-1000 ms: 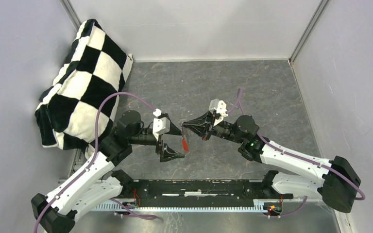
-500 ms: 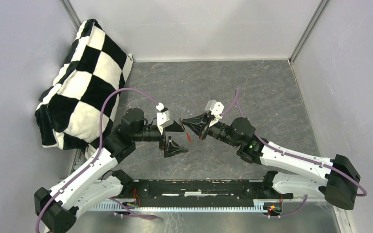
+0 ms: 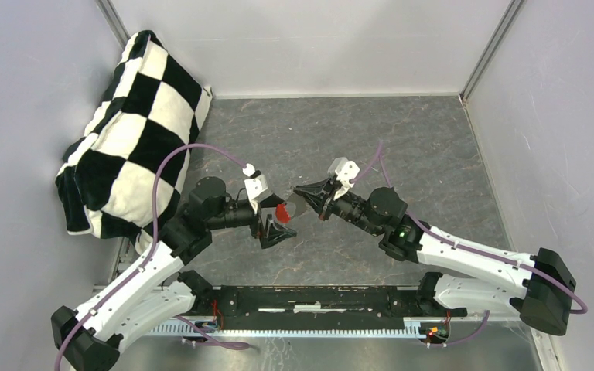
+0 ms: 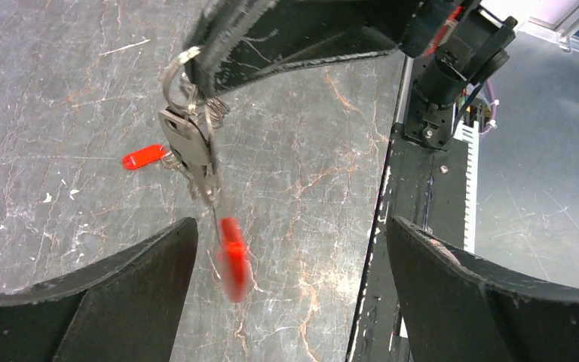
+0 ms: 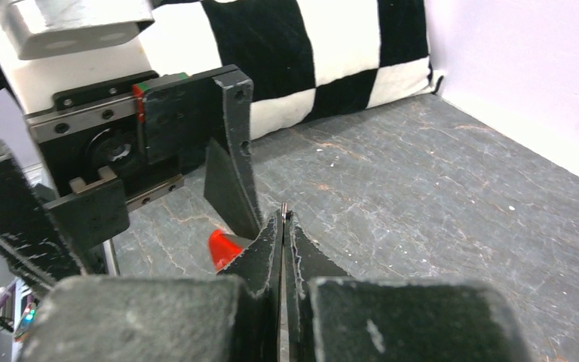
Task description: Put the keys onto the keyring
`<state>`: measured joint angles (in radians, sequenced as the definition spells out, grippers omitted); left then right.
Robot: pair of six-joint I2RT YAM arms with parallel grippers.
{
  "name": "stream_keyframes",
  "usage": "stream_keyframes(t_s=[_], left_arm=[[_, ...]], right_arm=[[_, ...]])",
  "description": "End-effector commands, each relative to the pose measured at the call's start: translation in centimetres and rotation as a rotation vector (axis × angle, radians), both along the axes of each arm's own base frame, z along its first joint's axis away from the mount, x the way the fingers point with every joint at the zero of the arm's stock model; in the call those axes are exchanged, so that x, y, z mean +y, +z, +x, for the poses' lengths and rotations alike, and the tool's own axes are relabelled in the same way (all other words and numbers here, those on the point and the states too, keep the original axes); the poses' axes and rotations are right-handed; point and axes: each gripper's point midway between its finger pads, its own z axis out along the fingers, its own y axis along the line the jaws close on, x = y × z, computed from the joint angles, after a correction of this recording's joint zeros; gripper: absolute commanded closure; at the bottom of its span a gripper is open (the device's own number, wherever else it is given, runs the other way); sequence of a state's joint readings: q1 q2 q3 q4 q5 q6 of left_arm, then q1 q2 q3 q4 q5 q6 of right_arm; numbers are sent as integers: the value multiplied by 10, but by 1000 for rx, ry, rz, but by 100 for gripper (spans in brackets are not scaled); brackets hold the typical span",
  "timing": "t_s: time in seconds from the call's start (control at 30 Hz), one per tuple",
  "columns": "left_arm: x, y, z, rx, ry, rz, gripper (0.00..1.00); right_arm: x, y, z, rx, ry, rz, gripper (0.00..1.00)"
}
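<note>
A black-and-white checkered cushion (image 3: 135,131) leans in the far-left corner of the grey stone-patterned tabletop (image 3: 402,131).

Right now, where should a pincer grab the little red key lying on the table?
Probably by its red plastic head, straight down from above. The red key lies flat on the table, so only its long edges offer a pinch; the head is its widest part, and its metal end is partly hidden behind the bunch hanging from the right pincer.

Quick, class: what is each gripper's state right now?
Left gripper: open, holding nothing.
Right gripper: shut on the keyring.
</note>
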<state>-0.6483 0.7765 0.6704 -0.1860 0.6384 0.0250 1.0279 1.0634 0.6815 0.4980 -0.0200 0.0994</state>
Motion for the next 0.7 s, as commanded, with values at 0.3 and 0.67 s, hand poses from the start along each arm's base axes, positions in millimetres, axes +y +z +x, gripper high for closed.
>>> stream_keyframes(t_s=[0.3,0.67], left_arm=[[6,-13,28,-158,56,98,21],[10,-6,40,-222,102,114,98]], right_arm=[[-5,48,0,-38,-36,109,100],[-7,44,-3,-9,-31,114,87]])
